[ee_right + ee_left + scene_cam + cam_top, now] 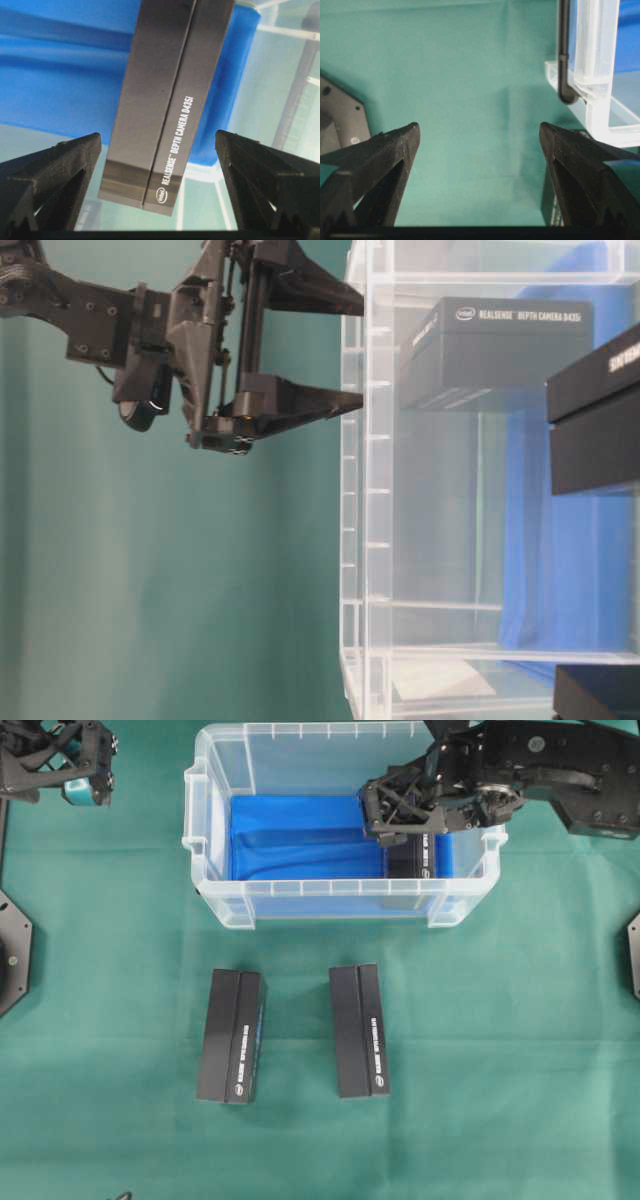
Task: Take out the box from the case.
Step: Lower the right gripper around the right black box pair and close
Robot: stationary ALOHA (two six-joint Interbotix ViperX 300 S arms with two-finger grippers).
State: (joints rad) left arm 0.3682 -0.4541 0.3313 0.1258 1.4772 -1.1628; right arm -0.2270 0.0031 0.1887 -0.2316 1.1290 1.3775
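Right gripper [157,145] fingers [60,165] wide apart, empty, above the box [170,100] in the case [215,900]; left gripper [477,137] likewise spread, empty.

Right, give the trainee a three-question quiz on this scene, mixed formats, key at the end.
1. True or false: the right gripper is shut on the RealSense box in the case.
2. How many black boxes lie on the green cloth outside the case?
3. The left gripper is: A) inside the case B) open over bare cloth beside the case C) holding a box.

Key: 1 false, its jaws are open above it; 2 two; 3 B.
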